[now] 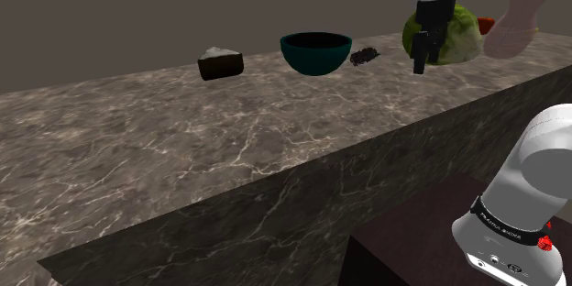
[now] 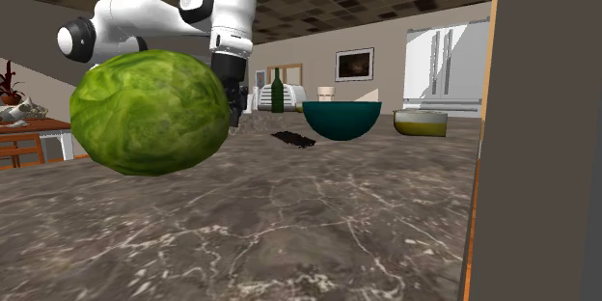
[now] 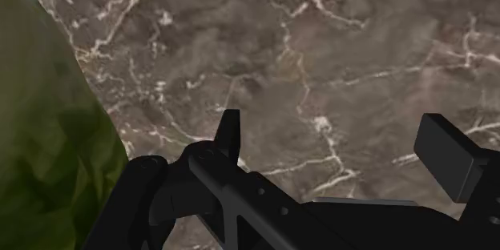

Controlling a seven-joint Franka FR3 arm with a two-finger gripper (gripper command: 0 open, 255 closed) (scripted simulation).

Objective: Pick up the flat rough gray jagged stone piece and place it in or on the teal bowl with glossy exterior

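From beside the stand (image 1: pixel 417 243), the near edge of the marbled tabletop (image 1: pixel 183 137) comes first, and then a wide bare stretch of it. Everything that matters sits in a row toward the far edge.

The gripper (image 1: pixel 421 62) hangs low over the tabletop there, right up against a big green cabbage (image 1: pixel 449 37). Its fingers (image 3: pixel 231 132) stand wide apart with only marble between them, so it has hold of nothing.

The stone piece (image 1: pixel 365 54) is a dark, flat, ragged scrap. It lies on the tabletop between the cabbage and the teal bowl (image 1: pixel 315 52), just beside the bowl and not touching it. It is off to one side of the gripper, not under it. Further along the row sits a dark cake slice (image 1: pixel 220 62).

Several things could go wrong from here, I'd say.
- **Cabbage:** it is so close that a sideways swing could nudge it and set it rolling.
- **Stone:** it lies so flat that the fingers must drop almost to the marble. They could scrape the tabletop or close above the stone and miss it, and its jagged rim may let it twist or slip out.
- **Bowl:** it is so near the stone that a widely spread finger might clip its rim and shove it.
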